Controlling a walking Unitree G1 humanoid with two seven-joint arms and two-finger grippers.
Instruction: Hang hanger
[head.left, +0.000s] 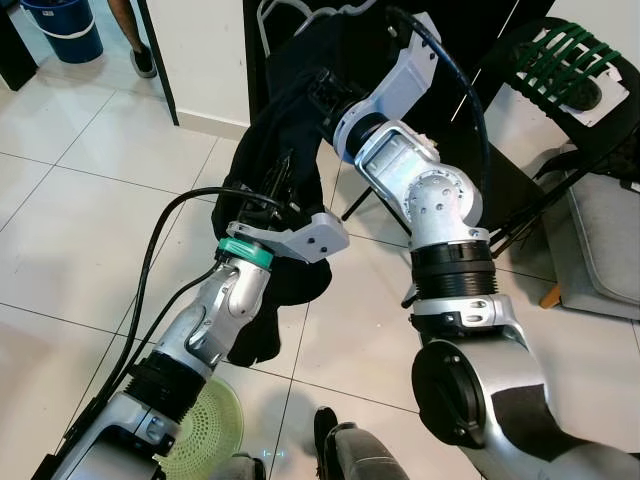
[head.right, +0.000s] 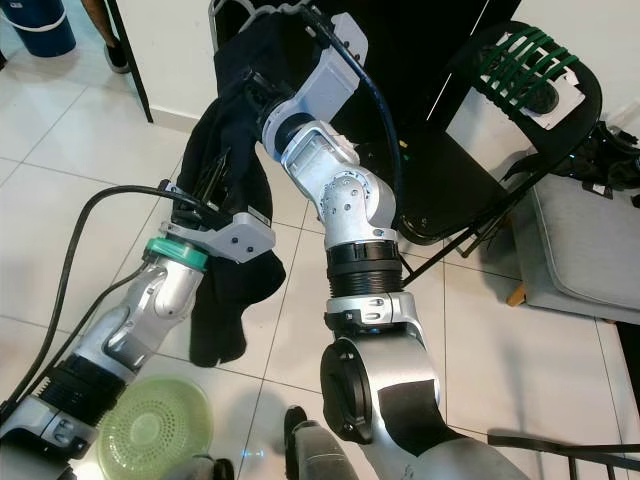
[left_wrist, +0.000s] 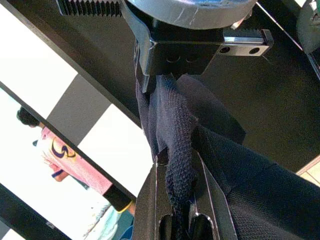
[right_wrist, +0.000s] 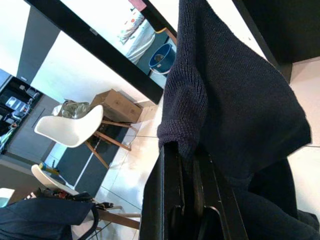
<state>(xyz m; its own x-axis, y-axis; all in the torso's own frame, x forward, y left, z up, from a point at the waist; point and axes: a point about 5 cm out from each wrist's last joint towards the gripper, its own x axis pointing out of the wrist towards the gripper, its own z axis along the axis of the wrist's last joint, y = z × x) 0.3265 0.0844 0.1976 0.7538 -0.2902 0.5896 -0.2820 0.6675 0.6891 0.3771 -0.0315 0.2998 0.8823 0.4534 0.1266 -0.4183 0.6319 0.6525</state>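
A black knit garment hangs from a white hanger in front of a dark opening at the top of the eye views. Its lower part droops toward the tiled floor. My left gripper reaches up from the lower left and is shut on a fold of the knit fabric. My right gripper sits higher, near the garment's top, shut on another bunch of the same fabric. The hanger's shoulders are hidden under the cloth.
A black folding chair with green straps stands at the right, a grey cushion beside it. A green colander lies on the floor near my feet. A blue bucket and a person's leg are at the far left.
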